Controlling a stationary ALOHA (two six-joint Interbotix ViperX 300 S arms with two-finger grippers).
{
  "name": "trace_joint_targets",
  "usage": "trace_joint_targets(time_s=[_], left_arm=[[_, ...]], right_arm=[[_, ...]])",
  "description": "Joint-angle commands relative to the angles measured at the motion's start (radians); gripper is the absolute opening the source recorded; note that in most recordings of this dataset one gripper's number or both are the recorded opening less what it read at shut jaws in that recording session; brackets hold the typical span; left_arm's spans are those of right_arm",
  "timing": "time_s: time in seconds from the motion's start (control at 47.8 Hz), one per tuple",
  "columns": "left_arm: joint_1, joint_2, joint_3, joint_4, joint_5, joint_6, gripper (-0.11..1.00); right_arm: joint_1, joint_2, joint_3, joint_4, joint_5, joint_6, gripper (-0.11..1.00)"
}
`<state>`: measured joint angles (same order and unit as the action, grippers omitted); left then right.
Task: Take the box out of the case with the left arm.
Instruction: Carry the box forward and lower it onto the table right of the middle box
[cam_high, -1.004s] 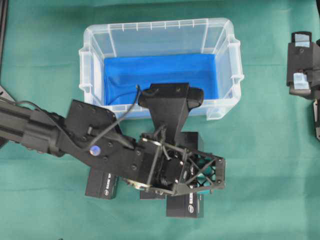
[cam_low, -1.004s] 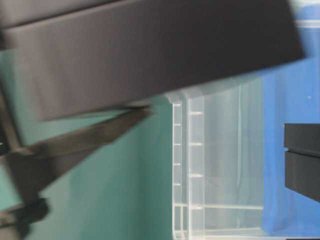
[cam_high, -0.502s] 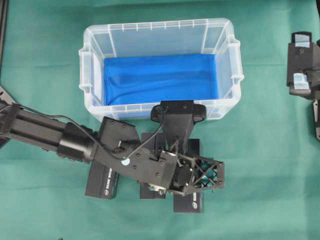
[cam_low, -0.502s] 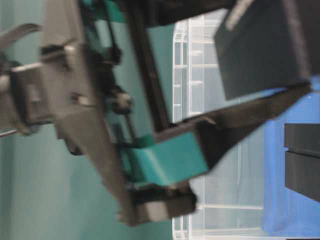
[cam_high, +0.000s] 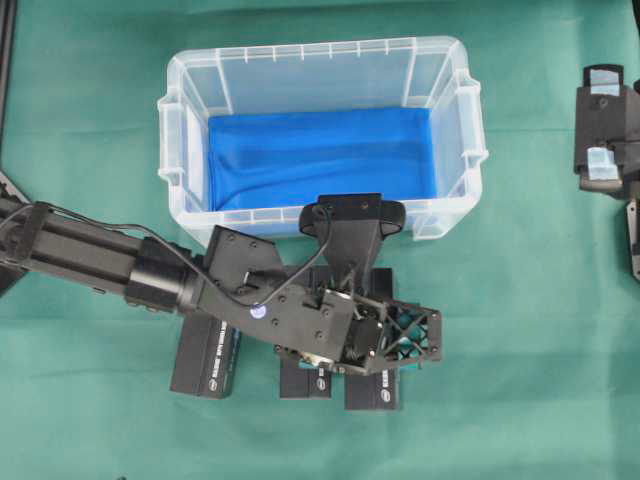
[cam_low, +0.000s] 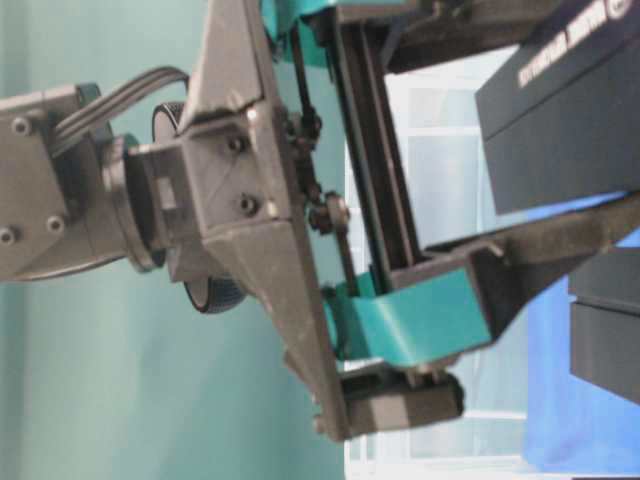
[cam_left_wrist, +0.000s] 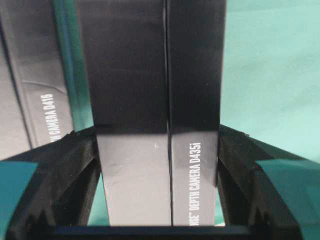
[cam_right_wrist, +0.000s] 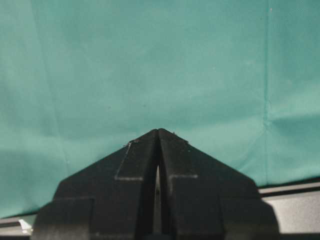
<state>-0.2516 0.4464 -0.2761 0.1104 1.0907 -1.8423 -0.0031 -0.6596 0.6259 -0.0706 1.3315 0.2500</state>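
Overhead view, box: the black box (cam_high: 375, 385) is out of the case, down low over the green cloth (cam_high: 540, 300), at 6 o'clock from the case.
Box close up: in the left wrist view the box (cam_left_wrist: 155, 115) sits between the two fingers (cam_left_wrist: 260, 185), and white words on it read "DEPTH CAMERA D435i".
Left gripper: the left gripper (cam_high: 395, 345) has its fingers closed on the box, one on each long side, likely so the box cannot slip.
Why there: I think the box is being set down next to two other black boxes (cam_high: 205, 358), to make a neat row.
Arm pose: the left arm (cam_high: 90, 255) comes in from 9 o'clock, and its wrist bends down toward the cloth.
Case: the case (cam_high: 320, 62) shows only its blue liner (cam_high: 320, 155), with no box in it.
Right gripper: the right gripper (cam_right_wrist: 158, 150) waits far off at 3 o'clock, fingers pressed together, holding nothing.
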Motion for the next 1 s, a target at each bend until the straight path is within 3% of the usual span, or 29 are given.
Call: trace_joint_targets(time_s=[0.0,0.502,0.67,0.983], left_arm=[[0.003,-0.02,-0.014,0.005,-0.017,0.0,0.6],[0.002,-0.011,0.006,0.005,-0.114,0.023,0.6],[-0.005,-0.011,0.006,0.003,-0.115,0.051,0.95],[-0.005,-0.012,0.008,0.0,-0.114,0.052,0.94]], right_arm=[[0.002,-0.003,-0.009,-0.003,-0.003,0.0,-0.01],[0.002,-0.003,-0.011,-0.005,-0.003,0.0,-0.01],[0.002,-0.003,-0.011,-0.005,-0.002,0.005,-0.01],[0.002,-0.003,-0.011,-0.005,-0.003,0.006,-0.01]])
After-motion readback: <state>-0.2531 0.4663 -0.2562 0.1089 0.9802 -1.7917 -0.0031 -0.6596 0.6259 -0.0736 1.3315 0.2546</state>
